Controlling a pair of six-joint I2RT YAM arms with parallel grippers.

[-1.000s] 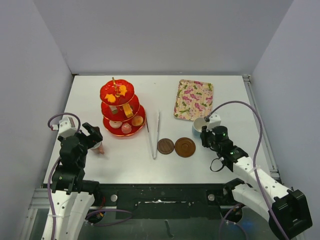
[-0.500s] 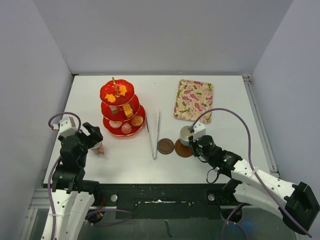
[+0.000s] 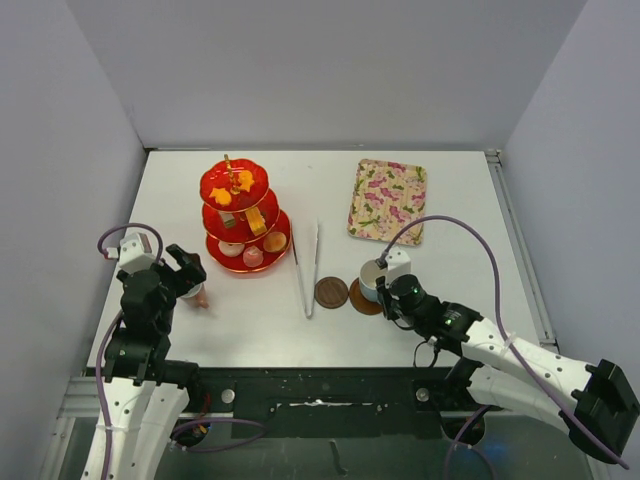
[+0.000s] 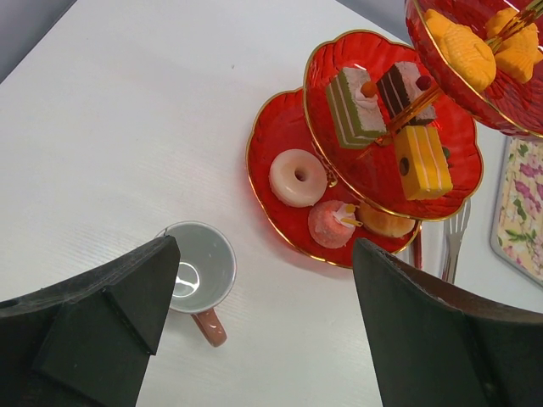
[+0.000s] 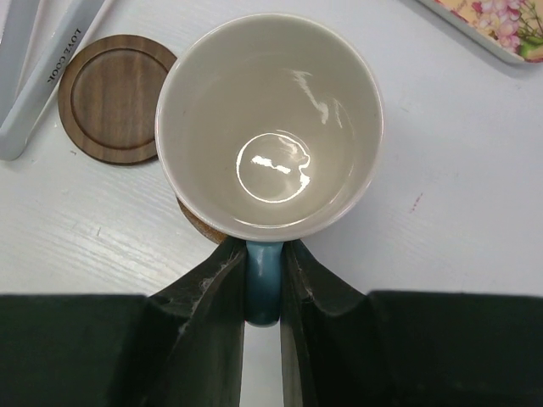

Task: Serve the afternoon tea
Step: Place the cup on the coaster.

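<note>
My right gripper [image 5: 262,280] is shut on the handle of the light-blue cup [image 5: 270,127], upright over the right brown saucer [image 3: 358,299], which is mostly hidden under it [image 5: 197,222]. The cup shows at centre right in the top view [image 3: 372,276]. The left brown saucer [image 3: 331,292] lies bare beside it [image 5: 112,97]. My left gripper [image 4: 254,305] is open, with the pink cup [image 4: 197,269] on the table just by its left finger [image 3: 197,292]. The red three-tier stand [image 3: 243,213] holds several cakes and sweets [image 4: 366,106].
White tongs [image 3: 309,265] lie between the stand and the saucers, their joined end in the right wrist view [image 5: 38,72]. A floral tray [image 3: 387,199] lies at the back right [image 5: 501,25]. Grey walls close in the table on three sides.
My right arm carried the light-blue cup left from beside the floral tray to above the right saucer, and has moved only slightly in the last half second. The left arm has stayed still.
</note>
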